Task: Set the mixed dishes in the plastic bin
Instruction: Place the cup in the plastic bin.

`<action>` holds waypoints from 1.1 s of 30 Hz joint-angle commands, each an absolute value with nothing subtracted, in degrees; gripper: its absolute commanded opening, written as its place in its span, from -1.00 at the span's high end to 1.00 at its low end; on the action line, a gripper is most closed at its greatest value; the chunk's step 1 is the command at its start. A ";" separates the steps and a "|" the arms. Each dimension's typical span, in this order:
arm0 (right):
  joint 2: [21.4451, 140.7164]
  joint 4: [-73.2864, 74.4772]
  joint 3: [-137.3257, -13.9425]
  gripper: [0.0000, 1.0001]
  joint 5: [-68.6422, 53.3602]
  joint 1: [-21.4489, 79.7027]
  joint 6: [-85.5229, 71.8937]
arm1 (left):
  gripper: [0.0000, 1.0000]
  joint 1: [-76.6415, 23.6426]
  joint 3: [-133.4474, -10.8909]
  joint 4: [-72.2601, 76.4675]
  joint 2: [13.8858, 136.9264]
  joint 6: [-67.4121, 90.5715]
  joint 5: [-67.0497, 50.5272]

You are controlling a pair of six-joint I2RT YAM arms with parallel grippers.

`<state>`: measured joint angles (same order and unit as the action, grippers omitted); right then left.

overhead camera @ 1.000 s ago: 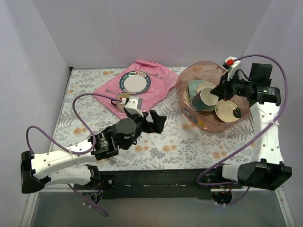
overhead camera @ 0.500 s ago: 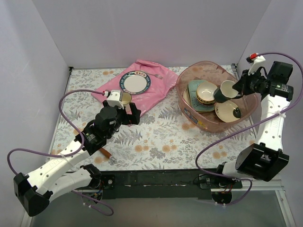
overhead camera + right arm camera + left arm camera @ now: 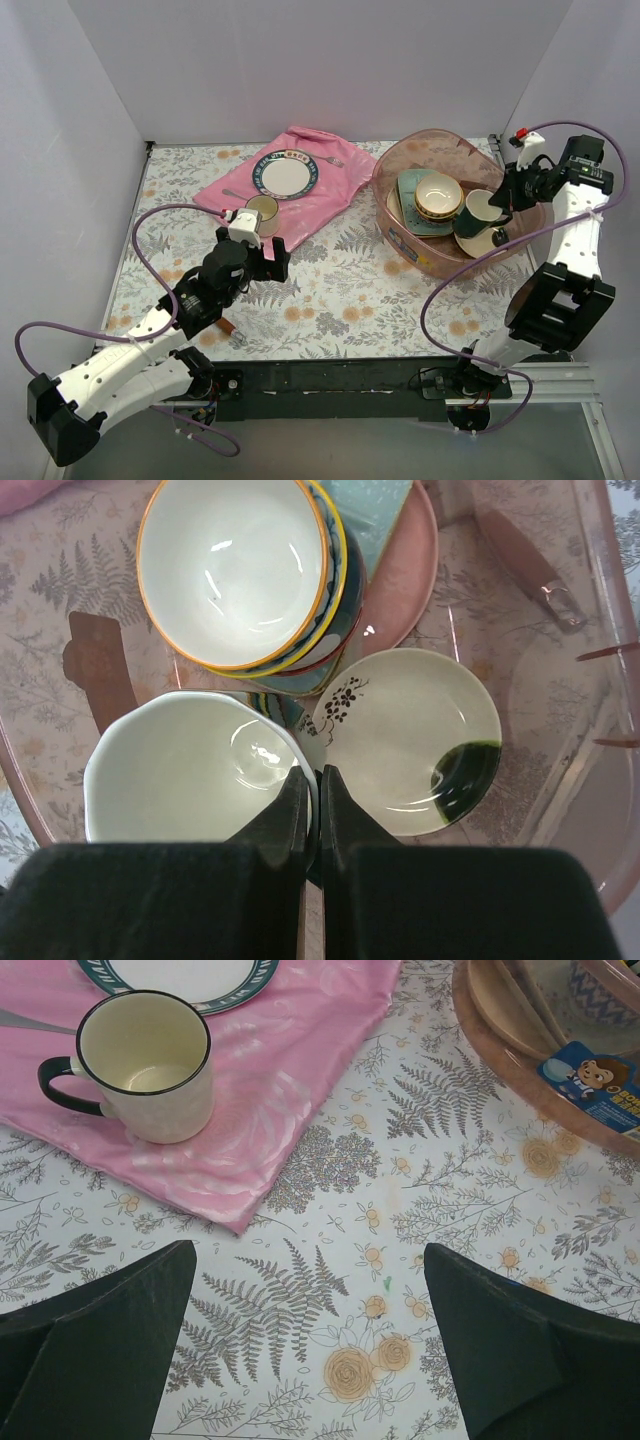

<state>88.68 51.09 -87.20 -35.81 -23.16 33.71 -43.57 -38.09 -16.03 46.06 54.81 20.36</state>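
My right gripper is shut on the rim of the dark mug with a white inside, which it holds tilted over the plastic bin. In the top view the mug is at the bin's right side. Beside it lie a cream plate with a dark green patch, stacked patterned bowls, a pale green tray and a pink plate. My left gripper hangs open over the floral tabletop, just short of a cream dark-rimmed mug on the pink cloth.
A round plate with a patterned rim lies on the pink cloth behind the cream mug. A wooden-handled utensil lies on the table beside the left arm. The bin wall with a sticker is at the right of the left wrist view.
The right arm has carried the dark mug to the bin's right side and lowered it still tilted. The left arm has swung back left, and its open gripper now sits near the cream mug.
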 commanded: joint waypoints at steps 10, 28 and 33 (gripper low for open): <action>92.02 48.08 -80.43 0.97 -37.44 -18.99 37.00 | -0.96 -43.33 -38.23 -15.73 44.21 53.96 20.74; 91.93 41.04 -71.11 0.87 -32.52 -14.24 35.60 | -0.96 -43.33 -38.06 -15.73 43.86 53.88 21.36; 91.41 40.52 -69.96 0.66 -32.43 -13.97 35.60 | -0.96 -43.24 -38.06 -15.65 43.95 53.88 21.71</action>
